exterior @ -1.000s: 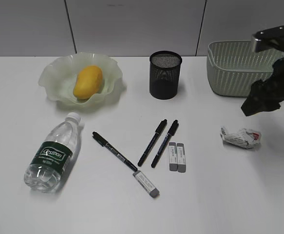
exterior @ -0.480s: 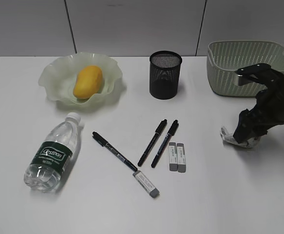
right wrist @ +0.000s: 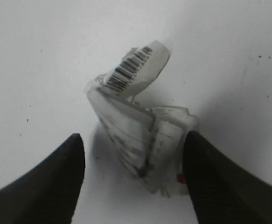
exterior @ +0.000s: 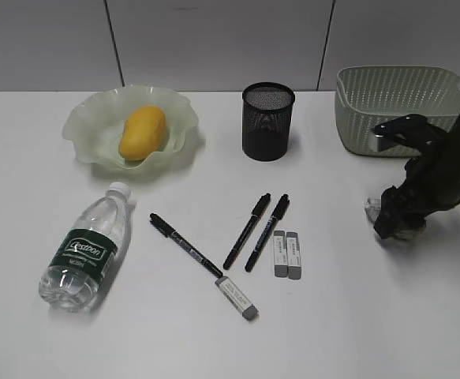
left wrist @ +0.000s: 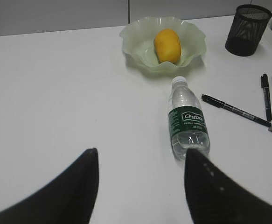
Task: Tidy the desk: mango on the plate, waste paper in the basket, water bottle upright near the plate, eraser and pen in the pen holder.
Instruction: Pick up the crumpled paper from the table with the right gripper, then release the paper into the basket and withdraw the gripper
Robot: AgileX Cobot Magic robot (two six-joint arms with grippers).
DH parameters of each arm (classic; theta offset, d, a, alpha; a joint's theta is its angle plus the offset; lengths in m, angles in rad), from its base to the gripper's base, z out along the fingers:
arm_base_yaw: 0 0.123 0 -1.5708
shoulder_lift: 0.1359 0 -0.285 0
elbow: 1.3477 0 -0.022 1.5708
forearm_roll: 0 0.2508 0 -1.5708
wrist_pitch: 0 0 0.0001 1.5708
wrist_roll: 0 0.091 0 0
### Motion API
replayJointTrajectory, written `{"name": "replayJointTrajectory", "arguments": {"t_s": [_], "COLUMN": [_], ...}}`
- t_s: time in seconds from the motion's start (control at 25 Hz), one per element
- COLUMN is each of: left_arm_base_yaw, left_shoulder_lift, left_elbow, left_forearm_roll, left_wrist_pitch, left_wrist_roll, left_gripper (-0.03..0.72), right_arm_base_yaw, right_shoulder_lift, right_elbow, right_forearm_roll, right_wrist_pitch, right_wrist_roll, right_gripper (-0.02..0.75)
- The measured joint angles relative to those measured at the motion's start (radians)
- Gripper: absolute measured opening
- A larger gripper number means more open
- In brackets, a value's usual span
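Since the earlier frame the right end effector (exterior: 393, 222) had dropped from beside the basket (exterior: 395, 106) to straddle the waste paper (right wrist: 142, 135) on the worktop (exterior: 214, 332), fingers wide apart, needing a centred, full close before lifting.

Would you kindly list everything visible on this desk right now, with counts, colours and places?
Yellow-orange mango: one, in wavy pale green translucent plate, back left.
Black mesh pen holder: one, back centre.
Pale green woven-look basket: one, back right.
Clear water bottle: one, green label, lying front left.
Black pens: three, centre.
Grey-white erasers: three, beside pens.
Crumpled white waste paper: one, right.
Right end effector: black, straddling paper.
Left end effector: black, open, holding nothing.
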Motion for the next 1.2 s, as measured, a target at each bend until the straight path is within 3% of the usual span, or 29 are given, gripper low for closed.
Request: {"name": "replayJointTrajectory", "arguments": {"t_s": [0.12,0.2,0.28,0.36,0.64,0.88,1.04,1.12,1.2], "left_arm_base_yaw": [0.000,0.000,0.000,0.000,0.000,0.000,0.000,0.000,0.000], "left_shoulder_lift": [0.000,0.000,0.000,0.000,0.000,0.000,0.000,0.000,0.000], "left_elbow": [0.000,0.000,0.000,0.000,0.000,0.000,0.000,0.000,0.000], "left_forearm_roll": [0.000,0.000,0.000,0.001,0.001,0.001,0.003,0.003,0.004], "left_wrist_pitch": [0.000,0.000,0.000,0.000,0.000,0.000,0.000,0.000,0.000], "left_wrist_roll": [0.000,0.000,0.000,0.000,0.000,0.000,0.000,0.000,0.000], "left_gripper": [0.435,0.435,0.435,0.435,0.435,0.435,0.435,0.435,0.435], "right_arm_base_yaw": [0.000,0.000,0.000,0.000,0.000,-0.006,-0.009,-0.009,-0.009], "right_shoulder_lift": [0.019,0.019,0.019,0.004,-0.225,-0.292,-0.104,-0.025,0.016], "right_elbow": [0.000,0.000,0.000,0.000,0.000,-0.053,-0.165,-0.218,-0.254], "right_forearm_roll": [-0.001,-0.001,-0.001,0.007,0.146,0.192,0.193,0.193,0.192], "right_wrist_pitch": [0.001,0.002,0.003,0.008,-0.019,-0.416,-0.503,-0.489,-0.449], "right_wrist_roll": [0.000,0.000,0.000,0.000,-0.035,0.050,0.076,0.078,0.079], "right_gripper": [0.461,0.330,0.146,0.066,0.066,0.066,0.072,0.160,0.348]}}
